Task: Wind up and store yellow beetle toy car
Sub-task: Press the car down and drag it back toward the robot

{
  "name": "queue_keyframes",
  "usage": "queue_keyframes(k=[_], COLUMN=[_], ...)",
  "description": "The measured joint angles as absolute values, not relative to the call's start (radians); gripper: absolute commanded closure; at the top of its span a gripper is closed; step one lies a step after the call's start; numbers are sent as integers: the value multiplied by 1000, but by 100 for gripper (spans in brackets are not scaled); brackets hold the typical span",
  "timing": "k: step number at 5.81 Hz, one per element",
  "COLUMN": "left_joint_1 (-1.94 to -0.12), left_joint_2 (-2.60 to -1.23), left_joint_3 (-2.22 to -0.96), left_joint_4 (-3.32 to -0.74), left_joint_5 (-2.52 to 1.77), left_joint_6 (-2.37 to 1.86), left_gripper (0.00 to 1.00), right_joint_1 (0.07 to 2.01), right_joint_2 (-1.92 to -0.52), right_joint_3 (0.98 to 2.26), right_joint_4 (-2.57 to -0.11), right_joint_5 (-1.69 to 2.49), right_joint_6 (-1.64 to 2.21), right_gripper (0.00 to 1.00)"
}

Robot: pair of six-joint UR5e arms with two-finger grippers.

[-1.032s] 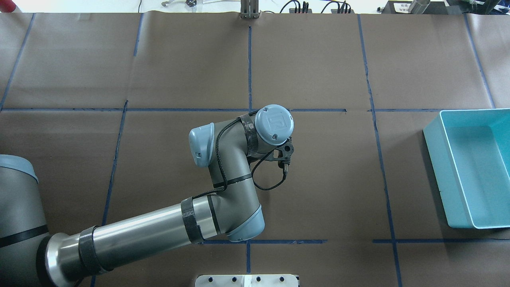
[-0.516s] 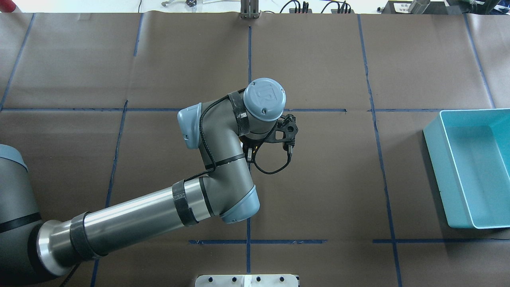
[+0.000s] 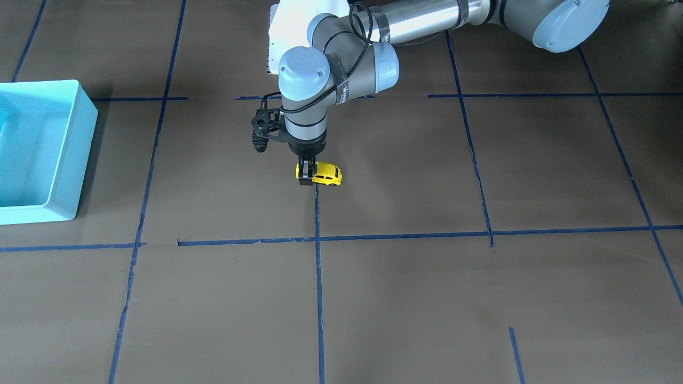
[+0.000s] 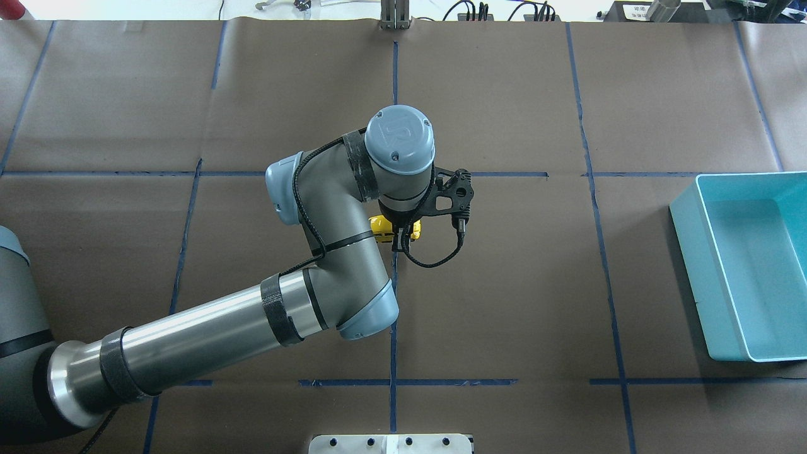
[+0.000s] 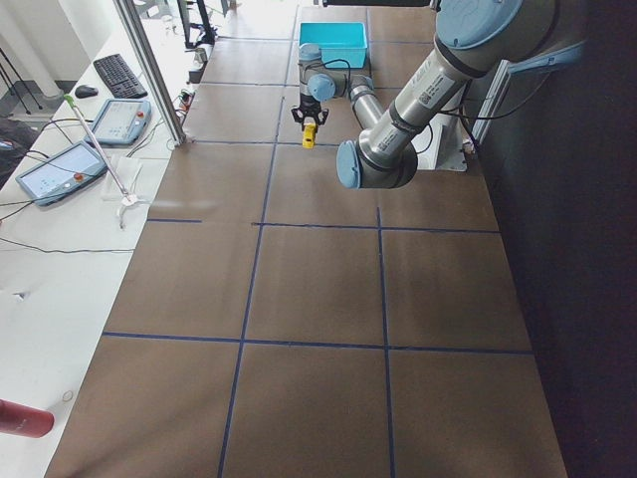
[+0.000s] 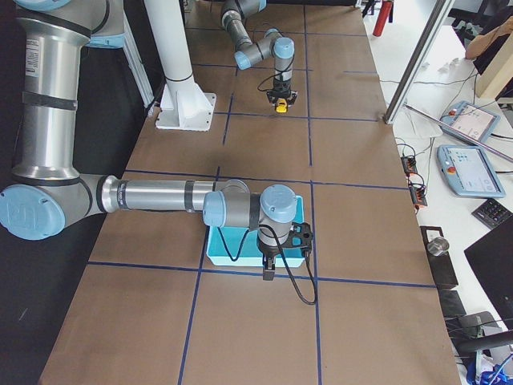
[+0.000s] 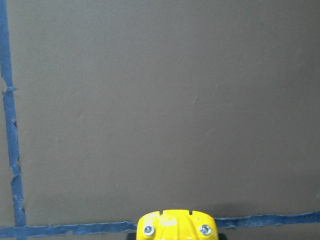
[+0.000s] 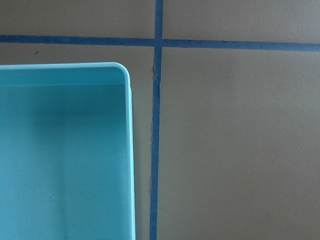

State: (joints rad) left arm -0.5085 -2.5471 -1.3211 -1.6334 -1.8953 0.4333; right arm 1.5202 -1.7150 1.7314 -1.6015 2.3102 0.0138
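Brown-papered table (image 3: 427, 298), blue-taped. Near frame centre, yellow beetle toy car (image 3: 325, 175), wheels seemingly down for winding, pinched at its left end by left gripper (image 3: 305, 181). Far left, turquoise bin (image 3: 80, 160) for storage; right gripper (image 6: 268, 274) above its rim, finger state impossible to tell

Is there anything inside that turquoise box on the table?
Only bare floor shows inside the turquoise bin from overhead. Its right end is out of frame, and from the side the right arm covers part.
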Motion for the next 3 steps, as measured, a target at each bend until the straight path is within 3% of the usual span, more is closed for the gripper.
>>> queue_keyframes(k=[3], left_joint_1=[-504], left_joint_2=[-2531], left_joint_3=[-1320], left_joint_4=[-1684], left_joint_5=[-1848], left_joint_6=[433], left_gripper=[100], right_joint_1=[1520], right_joint_2=[-1714], right_joint_3=[1728], right_joint_4=[-1601], right_joint_5=[2310], right_joint_6=[13], right_gripper=[0])
